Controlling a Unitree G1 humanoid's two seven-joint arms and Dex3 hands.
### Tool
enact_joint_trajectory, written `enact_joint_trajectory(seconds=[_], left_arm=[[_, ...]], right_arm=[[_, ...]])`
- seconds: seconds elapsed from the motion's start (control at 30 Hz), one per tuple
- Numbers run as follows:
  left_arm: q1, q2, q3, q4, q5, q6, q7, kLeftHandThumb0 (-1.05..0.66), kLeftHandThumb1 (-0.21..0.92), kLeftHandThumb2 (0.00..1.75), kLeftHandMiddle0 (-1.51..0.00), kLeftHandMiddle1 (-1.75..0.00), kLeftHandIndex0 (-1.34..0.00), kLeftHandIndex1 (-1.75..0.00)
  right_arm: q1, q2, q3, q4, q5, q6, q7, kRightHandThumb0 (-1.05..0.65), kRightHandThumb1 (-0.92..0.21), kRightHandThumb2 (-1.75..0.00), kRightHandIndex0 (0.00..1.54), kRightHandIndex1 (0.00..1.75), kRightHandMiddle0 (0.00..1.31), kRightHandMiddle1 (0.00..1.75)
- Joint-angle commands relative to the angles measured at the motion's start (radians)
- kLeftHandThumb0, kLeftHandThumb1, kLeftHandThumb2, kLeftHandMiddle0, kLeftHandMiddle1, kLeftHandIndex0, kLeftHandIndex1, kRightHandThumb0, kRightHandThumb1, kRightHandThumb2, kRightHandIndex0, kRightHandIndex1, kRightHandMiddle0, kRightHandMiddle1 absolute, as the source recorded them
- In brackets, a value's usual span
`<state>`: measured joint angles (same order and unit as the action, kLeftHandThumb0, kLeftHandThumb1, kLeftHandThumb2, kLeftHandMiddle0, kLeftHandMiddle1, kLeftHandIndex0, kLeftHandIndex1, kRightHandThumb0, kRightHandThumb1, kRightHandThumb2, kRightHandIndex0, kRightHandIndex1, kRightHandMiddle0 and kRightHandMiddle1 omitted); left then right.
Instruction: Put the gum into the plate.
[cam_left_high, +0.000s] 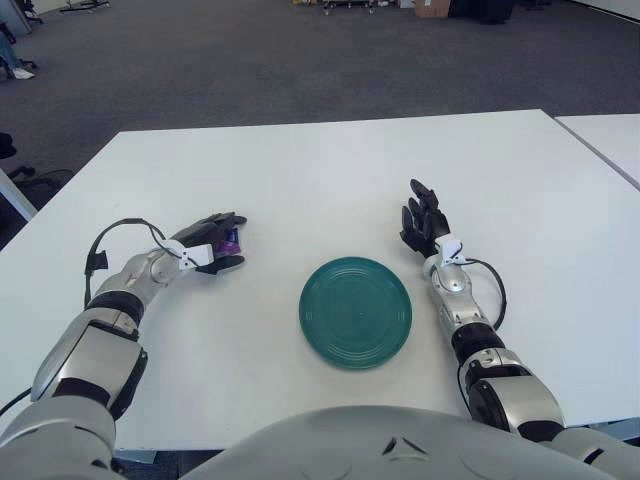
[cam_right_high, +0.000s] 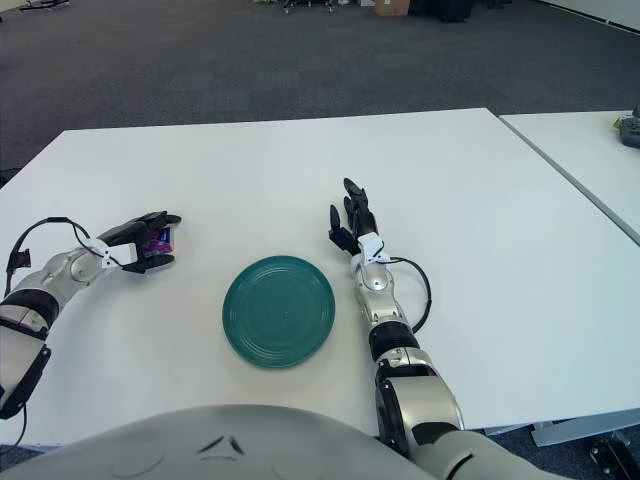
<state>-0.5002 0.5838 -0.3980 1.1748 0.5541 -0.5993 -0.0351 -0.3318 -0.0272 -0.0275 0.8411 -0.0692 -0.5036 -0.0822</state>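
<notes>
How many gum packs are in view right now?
1. The gum is in the left hand, over the table left of the plate. The right hand shows right of the plate, holding nothing. No other gum shows.

One green plate (cam_left_high: 355, 312) is lying on the white table (cam_left_high: 320, 170). One purple gum pack (cam_left_high: 229, 241) is in the left robot hand, left of the plate. Two robot hands are showing: the left robot hand (cam_left_high: 208, 252) and the right robot hand (cam_left_high: 421, 222) flanking the plate.
</notes>
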Motion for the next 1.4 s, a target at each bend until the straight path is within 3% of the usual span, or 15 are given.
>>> enact_joint_trajectory(seconds=[0.0,0.37,0.8,0.93,1.1,1.33,1.37], left_arm=[[0.029,-0.029,-0.040,0.026,0.044,0.040,0.004,-1.05,0.92,0.37,-0.09,-0.01,0.00,-0.82],[0.036,-0.009,-0.046,0.070,0.047,0.093,0.134,-1.02,0.92,0.25,-0.14,-0.02,0.00,-0.93],[0.059,-0.017,-0.012,0.085,0.003,0.088,0.178,-0.95,0.92,0.19,-0.26,-0.09,-0.07,-1.03],[0.070,-0.004,0.011,0.077,-0.021,0.078,0.159,-0.81,0.90,0.07,-0.07,-0.59,-0.13,-1.06],[0.080,0.006,0.023,0.061,-0.036,0.080,0.144,-0.64,0.85,0.04,-0.01,-0.78,-0.17,-1.10],[0.088,0.023,0.029,0.062,-0.038,0.095,0.140,-0.48,0.81,0.05,0.00,-0.92,-0.20,-1.25],[0.089,0.030,0.027,0.063,-0.035,0.097,0.140,-0.46,0.73,0.20,0.00,-0.94,-0.20,-1.28]], right_arm=[[0.029,-0.015,-0.010,0.040,0.005,0.040,0.005,-0.64,-0.92,-0.75,0.19,0.01,0.00,0.38],[0.026,-0.038,-0.014,0.028,0.004,0.045,0.011,-0.63,-0.92,-0.76,0.20,0.01,0.00,0.40],[0.024,-0.065,-0.024,0.033,0.012,0.054,0.041,-0.64,-0.92,-0.78,0.19,0.00,0.00,0.40],[0.020,-0.073,-0.026,0.043,0.012,0.053,0.045,-0.64,-0.92,-0.78,0.19,0.00,0.00,0.39],[0.013,-0.082,-0.031,0.056,0.013,0.050,0.050,-0.64,-0.92,-0.79,0.19,0.00,0.00,0.39],[0.001,-0.093,-0.038,0.068,0.019,0.054,0.063,-0.63,-0.92,-0.79,0.21,0.01,0.00,0.39],[-0.001,-0.094,-0.040,0.071,0.020,0.056,0.064,-0.63,-0.92,-0.80,0.21,0.01,0.00,0.39]])
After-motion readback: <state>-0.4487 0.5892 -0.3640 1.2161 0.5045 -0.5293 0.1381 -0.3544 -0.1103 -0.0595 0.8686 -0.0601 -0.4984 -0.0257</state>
